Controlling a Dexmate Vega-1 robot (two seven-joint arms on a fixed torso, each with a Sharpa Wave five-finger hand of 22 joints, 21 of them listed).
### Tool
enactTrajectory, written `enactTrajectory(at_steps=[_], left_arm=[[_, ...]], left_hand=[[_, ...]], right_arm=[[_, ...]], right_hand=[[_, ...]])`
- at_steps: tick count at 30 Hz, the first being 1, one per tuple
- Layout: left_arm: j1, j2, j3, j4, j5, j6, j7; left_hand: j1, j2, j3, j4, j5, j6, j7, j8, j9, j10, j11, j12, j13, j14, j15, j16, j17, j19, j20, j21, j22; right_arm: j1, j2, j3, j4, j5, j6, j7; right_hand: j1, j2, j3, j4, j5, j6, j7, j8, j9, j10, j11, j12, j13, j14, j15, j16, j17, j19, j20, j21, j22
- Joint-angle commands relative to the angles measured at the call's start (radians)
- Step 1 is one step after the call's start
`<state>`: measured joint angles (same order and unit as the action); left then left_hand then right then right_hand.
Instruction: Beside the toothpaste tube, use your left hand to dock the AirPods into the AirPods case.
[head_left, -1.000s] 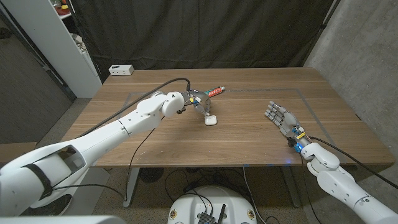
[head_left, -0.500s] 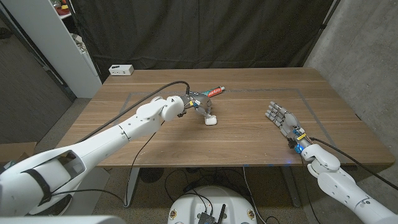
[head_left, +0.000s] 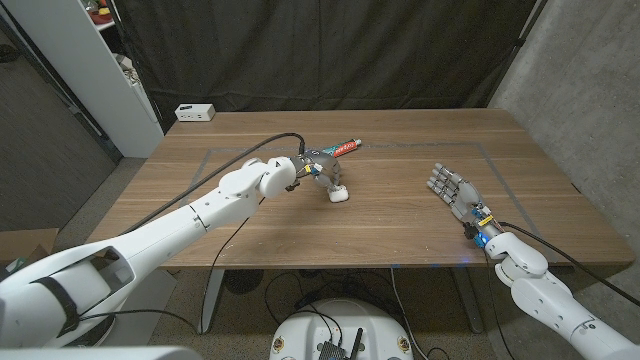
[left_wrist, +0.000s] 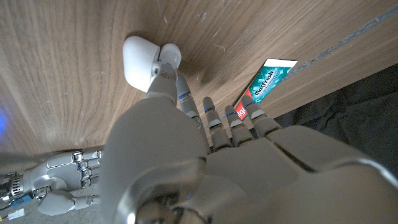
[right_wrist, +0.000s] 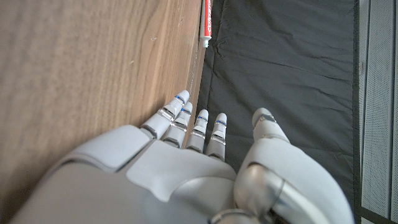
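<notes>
The white AirPods case (head_left: 338, 194) lies on the wooden table (head_left: 250, 225), a short way in front of the red and teal toothpaste tube (head_left: 343, 147). My left hand (head_left: 322, 170) hovers just behind the case and reaches down to it. In the left wrist view its thumb tip touches the case (left_wrist: 138, 62) beside a small white rounded part (left_wrist: 170, 53), while the other fingers stretch out apart toward the tube (left_wrist: 264, 84). Whether that part is an earbud or the lid is unclear. My right hand (head_left: 452, 190) stands with fingers spread and holds nothing.
A white box (head_left: 195, 112) sits at the table's far left corner. A faint rectangular outline (head_left: 420, 146) is marked on the tabletop. Black curtain (head_left: 330, 50) hangs behind the table, and a white shelf unit (head_left: 95, 60) stands at the left.
My left hand has shifted slightly to the right, closer over the case. The case, the tube and my right hand have stayed in place.
</notes>
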<state>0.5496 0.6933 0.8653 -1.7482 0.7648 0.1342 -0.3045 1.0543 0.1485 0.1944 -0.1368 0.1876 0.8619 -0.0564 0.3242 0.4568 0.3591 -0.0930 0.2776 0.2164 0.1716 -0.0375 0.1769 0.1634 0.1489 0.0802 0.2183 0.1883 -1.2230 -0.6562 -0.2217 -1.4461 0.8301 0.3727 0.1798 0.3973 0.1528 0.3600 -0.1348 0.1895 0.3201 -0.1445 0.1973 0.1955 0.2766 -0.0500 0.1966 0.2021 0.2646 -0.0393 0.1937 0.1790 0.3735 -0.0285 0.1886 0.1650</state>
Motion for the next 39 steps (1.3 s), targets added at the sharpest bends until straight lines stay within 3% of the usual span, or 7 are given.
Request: enactTrajectory(at_steps=[1,39], left_arm=[[0.001,0.001,0.003,-0.02,0.018,0.02,-0.033],[0.0,0.017,-0.011,-0.03,0.035,0.012,-0.054]], left_hand=[[0.01,-0.002,0.0,0.002,-0.003,0.001,-0.001,-0.003,0.0,0.0,0.0,-0.002,0.004,0.01,-0.104,0.001,0.0,0.0,0.0,0.004,0.006],[0.009,0.002,0.0,0.004,-0.002,0.014,-0.002,-0.013,-0.003,0.004,-0.004,-0.005,0.005,0.012,-0.107,0.0,0.0,-0.002,0.0,0.005,0.006]], right_arm=[[0.0,0.002,0.003,0.011,0.008,0.002,0.011],[-0.001,0.005,-0.001,0.011,0.005,0.002,0.012]], right_hand=[[-0.003,-0.003,-0.001,-0.005,0.0,0.006,0.002,0.0,0.003,0.003,0.004,0.005,0.003,0.003,-0.09,0.004,0.002,0.002,0.004,0.002,0.005],[-0.003,-0.002,-0.002,-0.005,0.0,0.004,0.001,-0.001,0.003,0.001,0.004,0.004,0.003,0.002,-0.09,0.003,0.001,0.001,0.006,0.002,0.005]])
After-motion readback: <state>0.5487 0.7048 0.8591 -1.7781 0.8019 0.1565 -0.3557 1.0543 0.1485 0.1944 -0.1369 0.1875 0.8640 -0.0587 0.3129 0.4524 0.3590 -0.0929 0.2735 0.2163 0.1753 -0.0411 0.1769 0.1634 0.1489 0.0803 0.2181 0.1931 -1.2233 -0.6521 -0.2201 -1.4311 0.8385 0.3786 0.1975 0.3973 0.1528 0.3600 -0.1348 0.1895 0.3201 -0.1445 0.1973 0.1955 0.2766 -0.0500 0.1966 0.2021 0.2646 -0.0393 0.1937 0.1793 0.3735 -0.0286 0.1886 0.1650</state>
